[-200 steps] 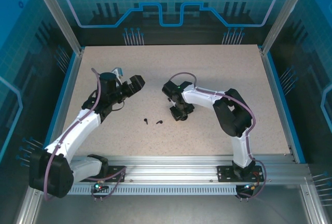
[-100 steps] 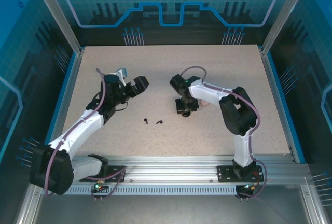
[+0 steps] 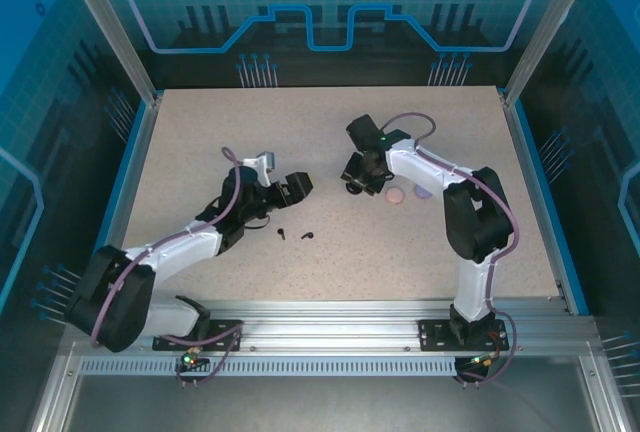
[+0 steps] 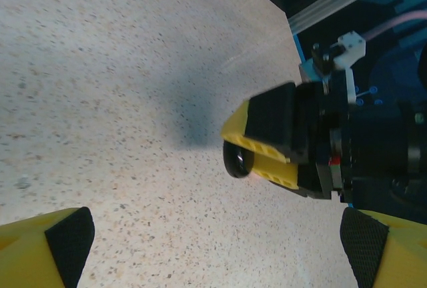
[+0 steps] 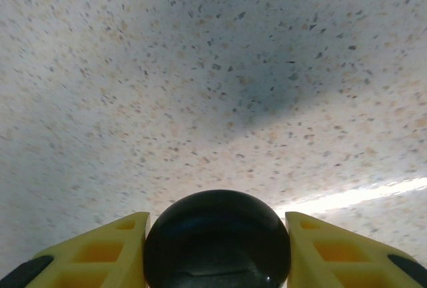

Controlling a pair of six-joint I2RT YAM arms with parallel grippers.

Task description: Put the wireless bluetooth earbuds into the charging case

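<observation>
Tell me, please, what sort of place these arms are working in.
Probably an enclosed robot test cell: a speckled tabletop, aluminium rails along its near edge, and blue printed panels around it.

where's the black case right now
The black case sits between the fingers of the right gripper, held over the middle of the table in the top view, just left of the pink case and purple case.

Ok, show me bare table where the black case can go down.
Free: the far strip of the table behind both hands, and the right edge past the right arm. Crowded: the middle, where the left hand, the right hand gripping the black case, the black earbuds, pink case and purple case sit.
</observation>
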